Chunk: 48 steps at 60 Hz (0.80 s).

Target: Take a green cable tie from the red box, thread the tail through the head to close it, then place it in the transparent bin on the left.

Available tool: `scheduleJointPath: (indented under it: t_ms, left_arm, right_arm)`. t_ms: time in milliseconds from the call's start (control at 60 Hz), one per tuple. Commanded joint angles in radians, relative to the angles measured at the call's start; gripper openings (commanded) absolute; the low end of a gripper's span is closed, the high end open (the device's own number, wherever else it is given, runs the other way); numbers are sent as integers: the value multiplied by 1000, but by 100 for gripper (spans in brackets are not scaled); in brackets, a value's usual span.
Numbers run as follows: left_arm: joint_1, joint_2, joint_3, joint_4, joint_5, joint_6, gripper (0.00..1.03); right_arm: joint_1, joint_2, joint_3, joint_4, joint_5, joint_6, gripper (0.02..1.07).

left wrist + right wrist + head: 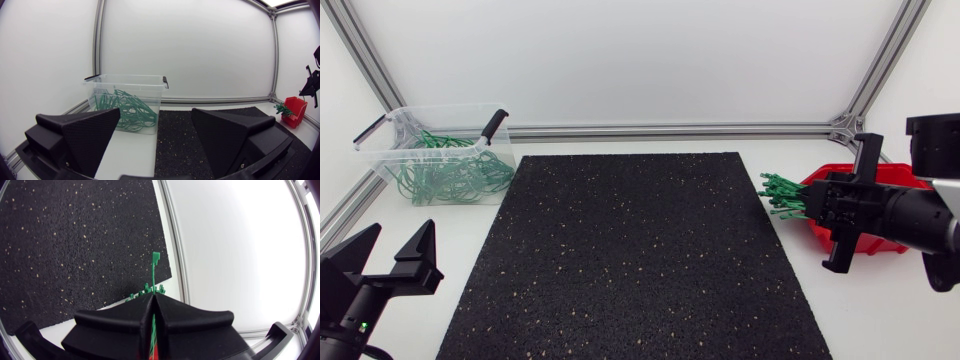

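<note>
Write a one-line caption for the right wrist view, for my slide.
Right gripper shut on a green tie, whose head sticks out ahead, by the edge of the black mat.

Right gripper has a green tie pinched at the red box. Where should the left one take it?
Probably the short bare strap just behind the head of the cable tie. It sticks straight out past the right gripper, so the open left gripper should come from the mat side, fingers across the strap.
</note>
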Motion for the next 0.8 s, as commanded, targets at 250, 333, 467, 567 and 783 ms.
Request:
scheduleJointPath:
  t_ms: [250,333,467,567,783]
  left_arm:
    - [-59,-4,-38,-21,2,-16,99]
    - [-79,-4,-38,-21,2,-25,99]
    - [-166,-4,-38,-23,2,-37,99]
    - [-232,-5,-38,-24,2,-37,99]
    - [-393,-5,-38,-21,2,-36,99]
  right_arm:
    - [175,3,252,-396,-38,311,8]
    - [197,17,284,-448,-73,418,8]
    - [197,63,347,-524,-147,516,8]
    - [194,95,379,-554,-223,576,7]
    - [194,141,415,-594,-394,659,8]
